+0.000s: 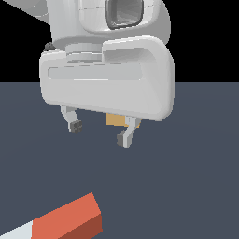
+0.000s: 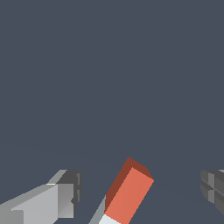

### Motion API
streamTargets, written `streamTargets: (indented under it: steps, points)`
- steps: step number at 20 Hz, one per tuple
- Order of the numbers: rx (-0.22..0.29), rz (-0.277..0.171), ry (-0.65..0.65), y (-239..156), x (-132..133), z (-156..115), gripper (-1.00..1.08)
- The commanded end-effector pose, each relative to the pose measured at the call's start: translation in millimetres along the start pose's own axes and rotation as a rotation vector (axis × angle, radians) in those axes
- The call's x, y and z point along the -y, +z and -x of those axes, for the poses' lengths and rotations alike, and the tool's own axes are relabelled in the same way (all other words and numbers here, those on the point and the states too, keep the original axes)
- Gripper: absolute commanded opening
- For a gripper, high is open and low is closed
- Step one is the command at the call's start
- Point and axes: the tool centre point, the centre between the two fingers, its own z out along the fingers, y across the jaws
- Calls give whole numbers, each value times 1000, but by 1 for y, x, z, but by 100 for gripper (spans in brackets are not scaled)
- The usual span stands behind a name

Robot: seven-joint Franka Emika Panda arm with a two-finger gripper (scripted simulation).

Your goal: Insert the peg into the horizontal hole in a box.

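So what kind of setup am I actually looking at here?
A bare simulated test scene, apparently: flat dark floor under a black void, plus only a red-orange peg, a tan box and the open gripper.

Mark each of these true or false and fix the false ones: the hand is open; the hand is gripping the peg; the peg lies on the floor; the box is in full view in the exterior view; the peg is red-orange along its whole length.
1. The hand is open. True: its two fingers stand well apart with nothing between them.
2. The hand is gripping the peg. False: the peg is apart from the fingers, untouched.
3. The peg lies on the floor. True.
4. The box is in full view in the exterior view. False: only a tan patch shows behind the hand; its hole cannot be seen.
5. The peg is red-orange along its whole length. False: one end is white.
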Motion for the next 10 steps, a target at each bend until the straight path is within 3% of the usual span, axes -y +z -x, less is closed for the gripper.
streamTargets:
  steps: [1,6,10]
  points:
    - [0,2,123,12,1,36,100]
    - [-1,4,332,34,15,95,100]
    - [-3,5,445,46,28,125,100]
